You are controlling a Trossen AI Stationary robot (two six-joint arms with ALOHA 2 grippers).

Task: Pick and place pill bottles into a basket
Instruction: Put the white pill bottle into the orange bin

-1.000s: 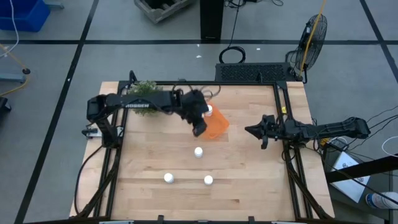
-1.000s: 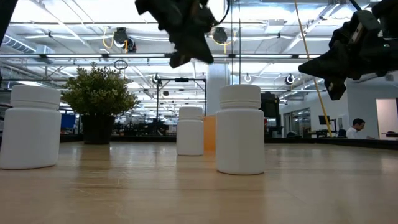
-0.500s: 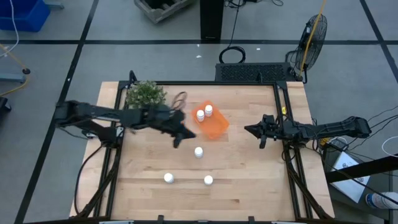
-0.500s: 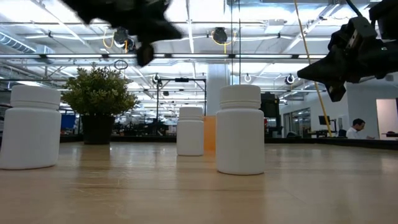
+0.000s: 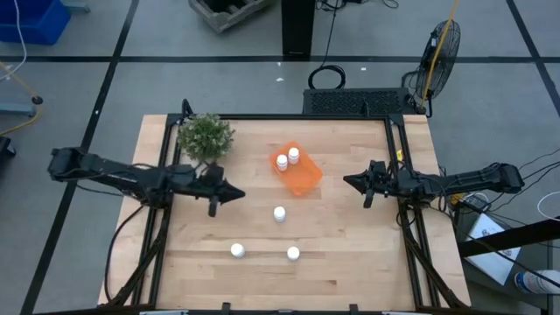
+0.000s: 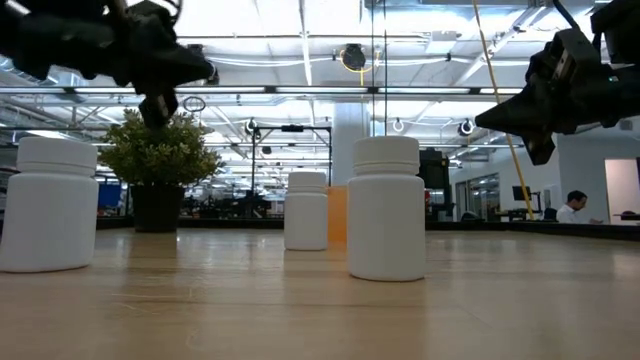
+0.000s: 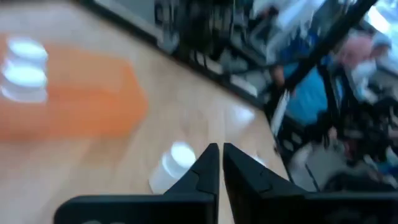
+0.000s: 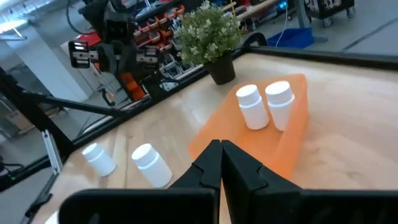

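Note:
The orange basket [image 5: 302, 178] stands at the table's middle far part. Two white pill bottles [image 5: 282, 162] [image 5: 293, 155] stand upright in it; they also show in the right wrist view [image 8: 250, 106] [image 8: 278, 102]. Three more bottles stand upright on the wood, one nearer the middle [image 5: 279, 213] and two toward the near edge [image 5: 237, 250] [image 5: 293, 253]. My left gripper [image 5: 238, 194] is shut and empty, above the table left of the middle bottle [image 7: 176, 160]. My right gripper [image 5: 347, 182] is shut and empty, right of the basket.
A green potted plant [image 5: 205, 136] stands at the far left of the table, beside the left arm. Black frame rails run along the table's edges [image 5: 398, 175]. Bare wood lies between the two grippers and toward the near edge.
My left gripper has drawn back from over the basket toward the table's left edge and a little toward the near edge, staying empty. Both bottles in the basket now show uncovered.

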